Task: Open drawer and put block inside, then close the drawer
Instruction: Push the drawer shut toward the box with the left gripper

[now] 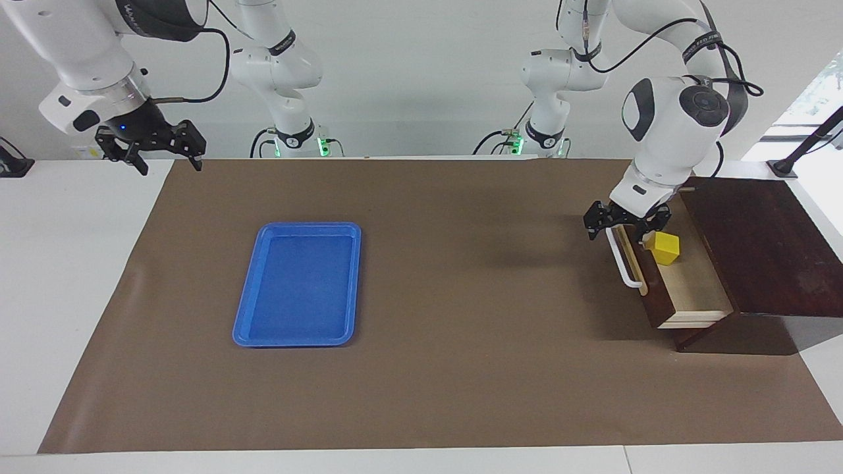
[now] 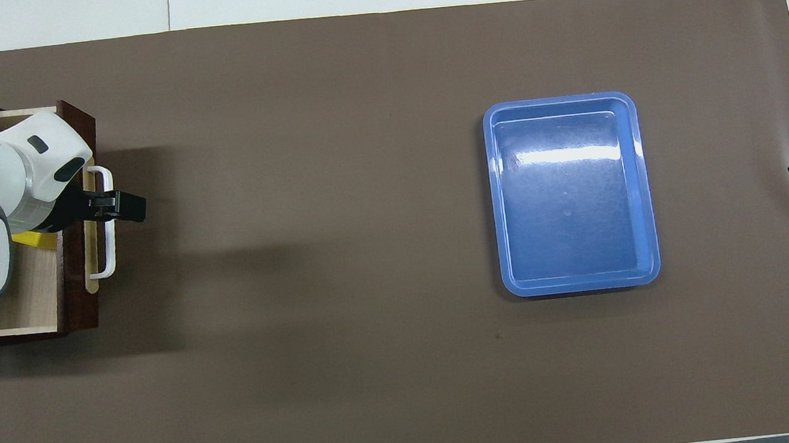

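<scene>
The right end effector [image 1: 163,148] waits with its fingers spread wide, over the desk's [image 1: 461,368] edge. A tray [image 1: 299,284] lies mid-desk. The left end effector [image 1: 627,220], also spread, straddles the open drawer's [image 1: 691,289] front; the block [image 1: 662,248] sits inside (pale floor showing).

A white desk [image 1: 79,276] is standing against a plain pale wall [image 1: 421,66], and a brown mat [image 1: 461,368] is covering most of its top. Daylight is coming in through a window [image 1: 820,92] at the left arm's end.
</scene>
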{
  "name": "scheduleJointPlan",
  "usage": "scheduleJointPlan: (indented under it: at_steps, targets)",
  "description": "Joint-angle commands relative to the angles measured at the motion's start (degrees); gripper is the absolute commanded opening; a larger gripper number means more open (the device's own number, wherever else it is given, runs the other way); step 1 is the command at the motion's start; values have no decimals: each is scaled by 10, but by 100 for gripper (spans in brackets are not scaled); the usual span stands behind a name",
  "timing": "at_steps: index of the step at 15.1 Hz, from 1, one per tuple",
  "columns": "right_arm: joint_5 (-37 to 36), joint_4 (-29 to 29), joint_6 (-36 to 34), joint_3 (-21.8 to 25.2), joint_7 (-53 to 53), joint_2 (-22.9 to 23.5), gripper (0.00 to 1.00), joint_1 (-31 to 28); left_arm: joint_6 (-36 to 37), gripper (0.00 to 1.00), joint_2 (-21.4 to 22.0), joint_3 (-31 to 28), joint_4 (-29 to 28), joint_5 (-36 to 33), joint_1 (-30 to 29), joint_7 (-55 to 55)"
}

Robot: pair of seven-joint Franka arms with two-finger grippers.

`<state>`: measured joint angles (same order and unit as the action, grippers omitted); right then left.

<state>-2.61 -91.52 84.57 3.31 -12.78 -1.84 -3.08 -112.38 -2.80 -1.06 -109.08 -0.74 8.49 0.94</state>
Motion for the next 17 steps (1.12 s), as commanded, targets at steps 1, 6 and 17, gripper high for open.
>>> scheduleJointPlan:
  at_steps: [1, 6, 17]
  targets:
    - [-5, -7, 7, -6, 10, -7, 100, -3, -27, 100, 6, 1, -20, -1, -18, 8]
    - [-5, -7, 6, -6, 10, -7, 100, -3, -39, 100, 4, 0, -17, -2, -55, 24]
    - [-5, -7, 4, -6, 9, -8, 100, -4, 24, 100, -3, 2, 40, -12, -25, 18]
